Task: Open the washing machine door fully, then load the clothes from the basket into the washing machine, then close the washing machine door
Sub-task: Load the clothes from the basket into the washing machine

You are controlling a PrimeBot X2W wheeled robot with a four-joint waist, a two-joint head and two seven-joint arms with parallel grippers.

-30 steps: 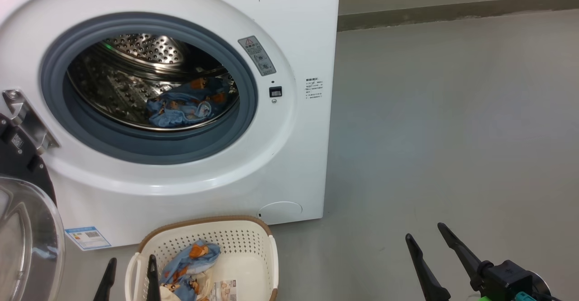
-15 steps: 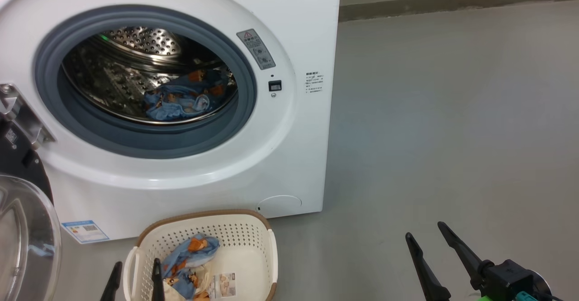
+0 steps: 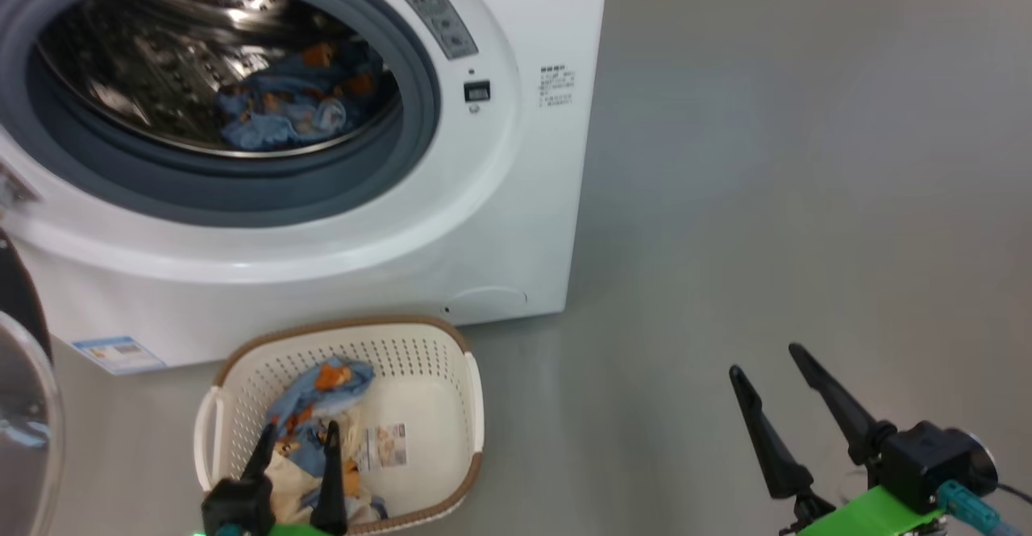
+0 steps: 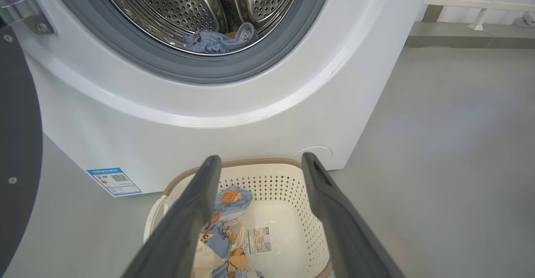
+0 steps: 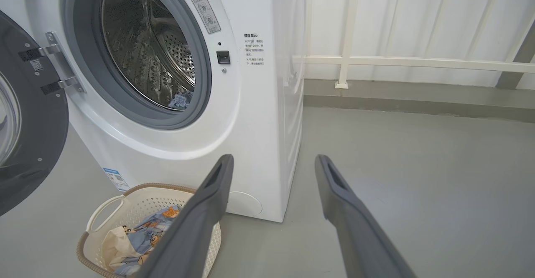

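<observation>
At the left edge the door (image 3: 24, 407) hangs swung wide, clear of the washer (image 3: 500, 222), so we judge the opening step done. Some of the clothes (image 3: 282, 113) lie low in the drum (image 3: 145, 60), behind the grey gasket (image 3: 242, 189). We judge the step in hand to be fetching the next piece.

The basket (image 3: 411, 355) stands on the floor (image 3: 766, 157) just in front of the washer, below its mouth. A heap (image 3: 318, 395) of blue and cream cloth fills its left half, and the right half is bare.

The left end effector (image 3: 298, 430) hangs over that heap. Its fingers are spread wide with nothing between them. We cannot tell whether the tips touch the cloth.

To do this well, we should come straight down with the thickest blue fold centred in the gap. We should keep the left finger off the basket's left wall. The basket looks light, and a finger caught in its holes could drag or tip it. We should close low enough to gather the cream piece too, if it bunches with the blue. Then we should lift clear of the rim before swinging up. The release should come well past the gasket, so that no cloth trails over the lip where the door must seal.

The right end effector (image 3: 764, 362) is well to the right, over bare floor. It is spread just as wide and holds nothing.
</observation>
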